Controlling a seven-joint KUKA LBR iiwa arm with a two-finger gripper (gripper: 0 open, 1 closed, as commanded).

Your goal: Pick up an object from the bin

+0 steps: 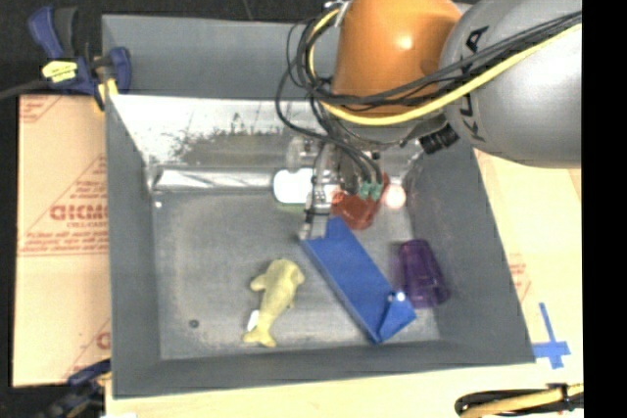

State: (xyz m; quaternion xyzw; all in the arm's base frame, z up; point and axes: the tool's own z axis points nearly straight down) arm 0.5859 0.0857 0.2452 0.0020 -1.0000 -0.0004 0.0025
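So the gripper (313, 215) is down low in the middle of the bin (132, 259), right at the upper-left end of a blue flat wedge-looking piece (355, 281). That piece lies diagonally, running from mid-frame down toward the lower right. Honestly can't tell from this angle whether the gripper is spread or closed, or whether it's actually touching the blue piece. The wrist hides too much. Crammed in just to the right of the gripper is a small red thing (355, 209), and a little pale pinkish ball (394, 195) sits just beyond that. On the gripper's left side, near the back wall, there's a white rounded object (290, 187) with a bit of green under it. A see-through purple chunk (421, 272) lies just beside the blue piece on its right. A yellow rubbery animal toy (275, 300) lies on the bin floor to the lower left, apart from everything else. Above it all, the orange cover (397, 39) with its looped cables (302, 83) takes up the upper middle of the frame, and the grey arm (524, 83) comes in from the upper right.
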